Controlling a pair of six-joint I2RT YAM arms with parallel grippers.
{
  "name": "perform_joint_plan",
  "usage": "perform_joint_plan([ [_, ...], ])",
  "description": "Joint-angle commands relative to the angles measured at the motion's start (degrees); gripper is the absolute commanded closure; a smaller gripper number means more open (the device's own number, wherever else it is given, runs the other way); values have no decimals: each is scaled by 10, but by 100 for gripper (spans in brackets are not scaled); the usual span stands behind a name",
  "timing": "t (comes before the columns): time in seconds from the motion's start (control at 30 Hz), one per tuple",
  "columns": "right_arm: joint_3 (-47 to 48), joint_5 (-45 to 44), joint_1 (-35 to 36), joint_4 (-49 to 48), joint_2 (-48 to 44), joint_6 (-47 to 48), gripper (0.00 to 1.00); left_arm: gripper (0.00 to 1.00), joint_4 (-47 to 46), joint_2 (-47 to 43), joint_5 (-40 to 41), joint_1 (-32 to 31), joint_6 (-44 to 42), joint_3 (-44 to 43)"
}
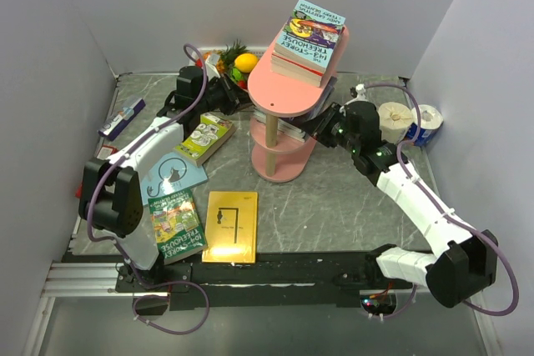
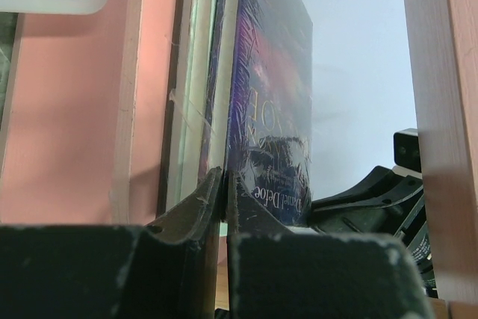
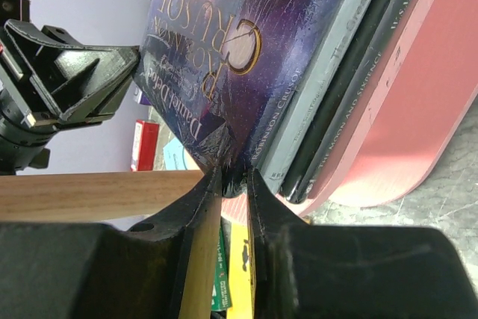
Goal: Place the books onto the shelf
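Pale walls box in a grey marbled counter (image 1: 350,198). On the left side four books lie flat and loose, all apart from the shelf (image 1: 288,93): green book (image 1: 177,227), yellow book (image 1: 231,227), blue book (image 1: 171,177), lime book (image 1: 204,137). Left tool (image 2: 224,184): jaws closed right up, tips at the near edge of the purple book (image 2: 272,95). Nothing shows between them, so it reads as a pusher, not a grip. The purple book lies on top of the pile on the shelf's middle tier. The top tier carries its own stack (image 1: 313,35). Right tool (image 3: 233,177): jaws narrowly parted, pinching the purple book's corner, just beside a wooden post (image 3: 89,192). Judgement: the step in hand is seating this book square on its pile. It is best done with a light pinch from the right tool, guiding the corner inward and clear of the post, while the left tool's shut tips nudge the opposite edge flush. Let go only once the covers line up. Risk: a hard pull could drag the next book (image 3: 351,35) out from underneath, or skew the pile.
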State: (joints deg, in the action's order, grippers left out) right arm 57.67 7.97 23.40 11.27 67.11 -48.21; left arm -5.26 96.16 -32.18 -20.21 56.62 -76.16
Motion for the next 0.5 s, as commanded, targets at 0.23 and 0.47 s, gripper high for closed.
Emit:
perform_joint_plan([
  [0.23, -22, 28, 24, -6, -21, 1, 76, 90, -19, -31, -62, -43, 6, 8],
  [0.47, -19, 27, 23, -4, -17, 4, 75, 89, -9, -30, -61, -44, 0, 0],
])
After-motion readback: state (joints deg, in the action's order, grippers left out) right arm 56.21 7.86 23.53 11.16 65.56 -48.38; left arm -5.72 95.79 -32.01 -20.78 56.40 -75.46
